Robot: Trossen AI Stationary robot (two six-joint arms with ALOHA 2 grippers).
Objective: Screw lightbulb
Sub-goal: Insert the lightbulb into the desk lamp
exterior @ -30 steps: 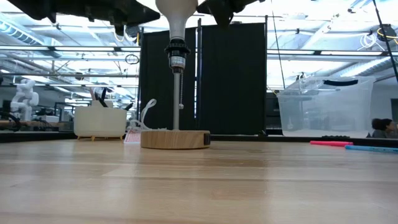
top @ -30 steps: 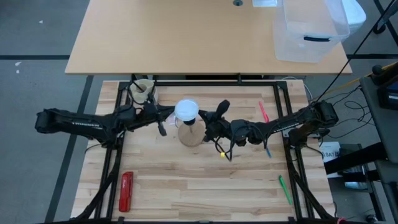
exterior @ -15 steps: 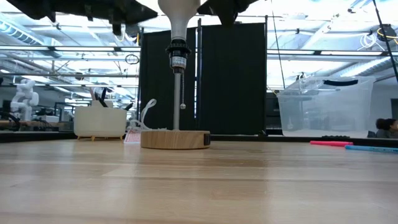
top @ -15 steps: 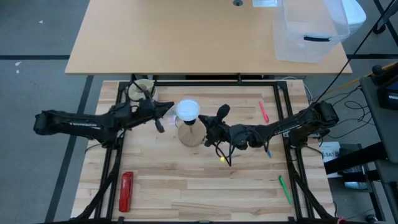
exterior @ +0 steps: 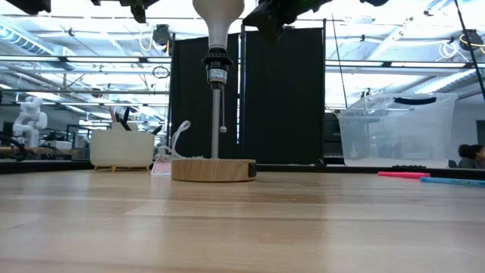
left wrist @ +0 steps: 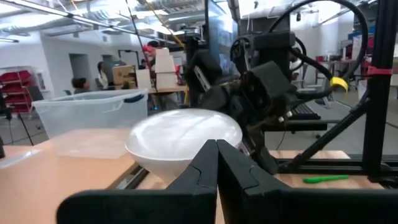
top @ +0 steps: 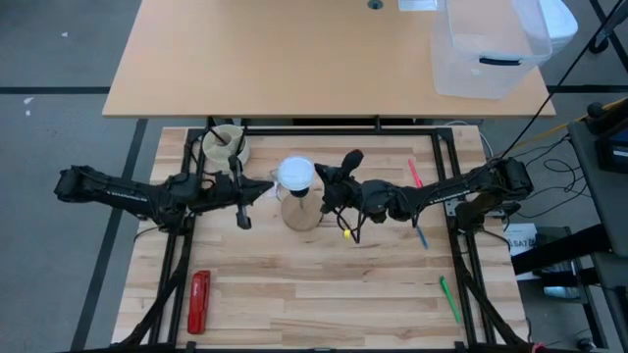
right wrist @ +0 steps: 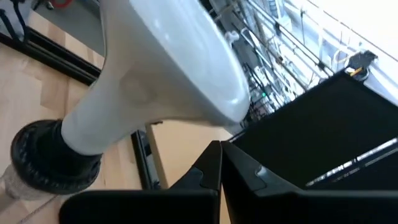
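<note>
White lightbulb (exterior: 217, 17) is cut off above; left hand (top: 271, 183) and right hand (top: 319, 175) both pressed together

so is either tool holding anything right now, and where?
Nothing is held. Both tools are shut on air: the left tool and the right tool sit either side of the lightbulb, which stands in its socket, untouched.
</note>
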